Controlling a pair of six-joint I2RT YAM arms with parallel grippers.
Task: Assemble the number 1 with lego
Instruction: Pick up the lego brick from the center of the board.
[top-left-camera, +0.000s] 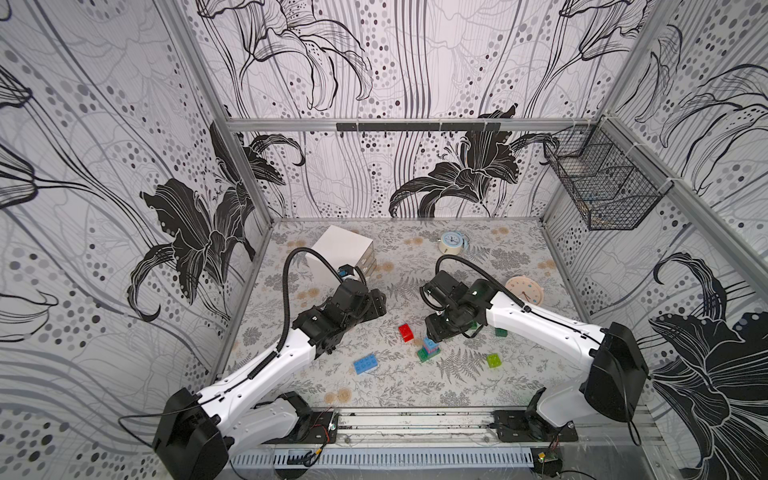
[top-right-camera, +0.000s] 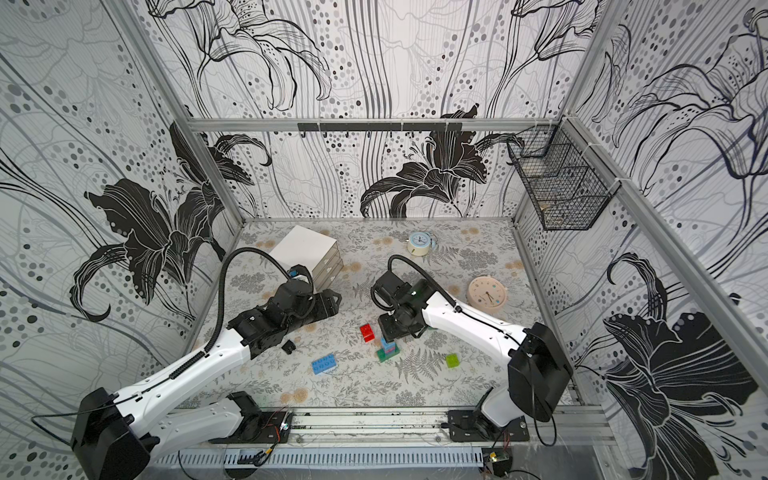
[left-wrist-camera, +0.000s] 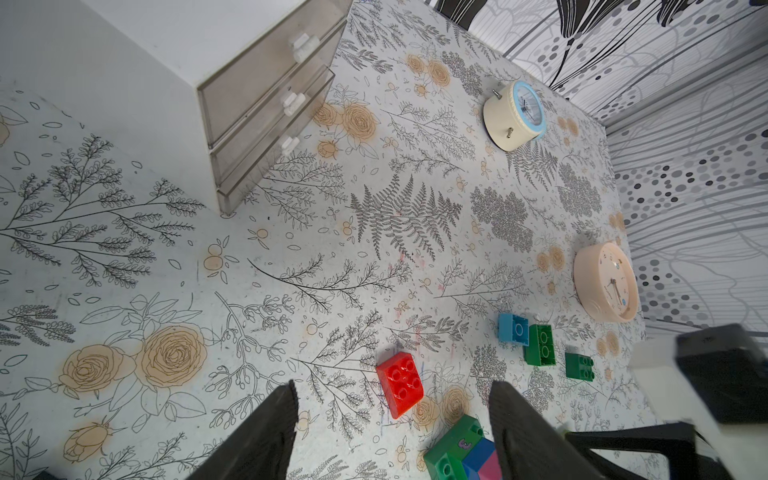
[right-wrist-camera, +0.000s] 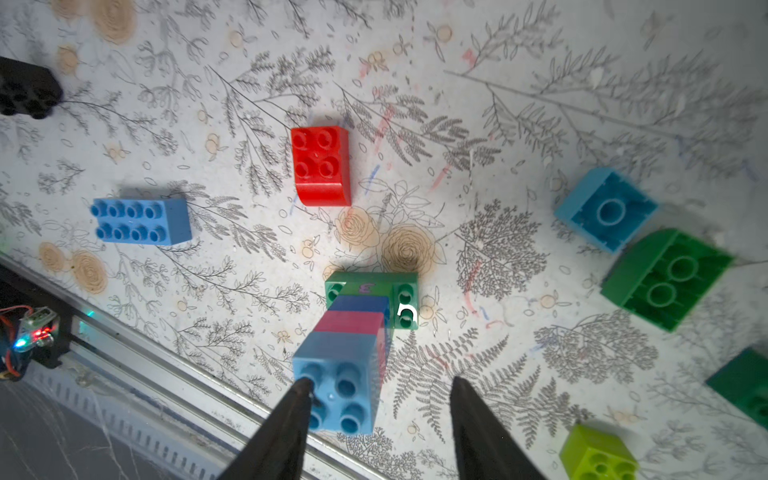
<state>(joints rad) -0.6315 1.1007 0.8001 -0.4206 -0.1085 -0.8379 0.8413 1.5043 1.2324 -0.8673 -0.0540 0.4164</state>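
Note:
A lego stack (top-left-camera: 429, 348) (top-right-camera: 388, 348) stands mid-table: a dark green base (right-wrist-camera: 374, 286), then blue, pink and a light blue top brick (right-wrist-camera: 340, 382). My right gripper (right-wrist-camera: 380, 382) hangs just above it, open; one fingertip overlaps the top brick's studs and the other stands well off to its side. My left gripper (left-wrist-camera: 394, 384) (top-left-camera: 376, 303) is open and empty, above the table left of the red brick (top-left-camera: 406, 332) (left-wrist-camera: 400, 384). Loose bricks lie around: blue oblong (top-left-camera: 365, 363), lime (top-left-camera: 493, 359), dark green (right-wrist-camera: 665, 278), light blue (right-wrist-camera: 606, 210), black (top-right-camera: 287, 347).
A white drawer unit (top-left-camera: 345, 249) stands at the back left. A blue-faced alarm clock (top-left-camera: 451, 242) sits at the back and a peach round clock (top-left-camera: 524, 289) lies by the right arm. A wire basket (top-left-camera: 602, 187) hangs on the right wall.

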